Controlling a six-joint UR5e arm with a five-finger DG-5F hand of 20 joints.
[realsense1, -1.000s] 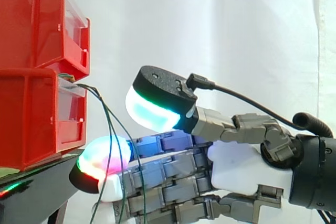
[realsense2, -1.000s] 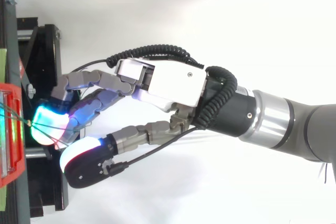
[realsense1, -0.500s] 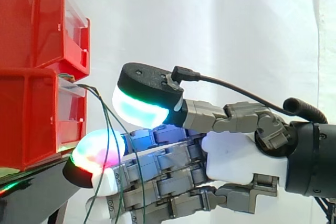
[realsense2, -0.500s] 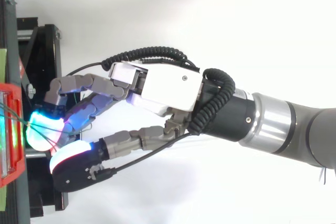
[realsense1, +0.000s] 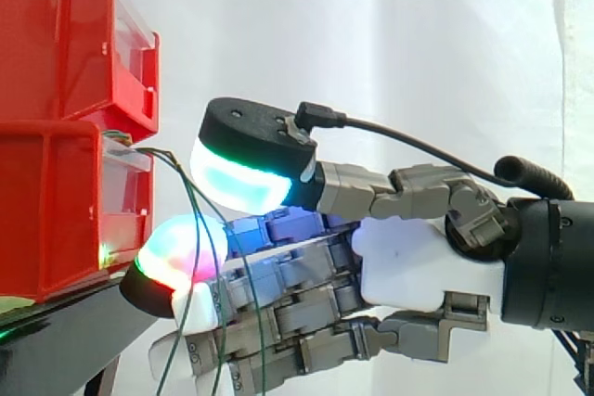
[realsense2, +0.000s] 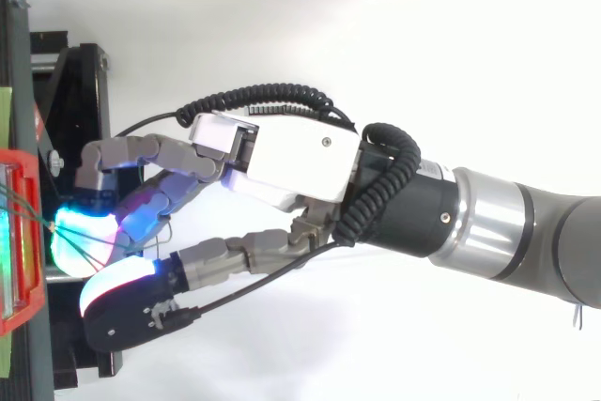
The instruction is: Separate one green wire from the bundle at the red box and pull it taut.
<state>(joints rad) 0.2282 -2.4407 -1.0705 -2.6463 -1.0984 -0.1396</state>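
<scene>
Side view: hand [realsense1: 418, 266] just beside the red box's [realsense1: 56, 210] front.
You see its thumb [realsense1: 243, 150] and fingers [realsense1: 278, 294] apart, clamping nothing; green wires [realsense1: 186, 194] hang from the box across the fingertips [realsense1: 167, 257].

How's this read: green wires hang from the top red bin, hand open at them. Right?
Wrong bin. The side view shows the green wires hanging from the lower red bin, not the top red bin. The hand is open at them.

Red bins [realsense1: 56, 127] at upper left, black stand [realsense1: 56, 350] below them, thin green wires [realsense1: 186, 199]. The hand [realsense1: 418, 266] is white and grey, its pads [realsense1: 237, 183] glowing cyan (one magenta and red, green-rimmed); white curtain [realsense1: 390, 44] behind.
</scene>
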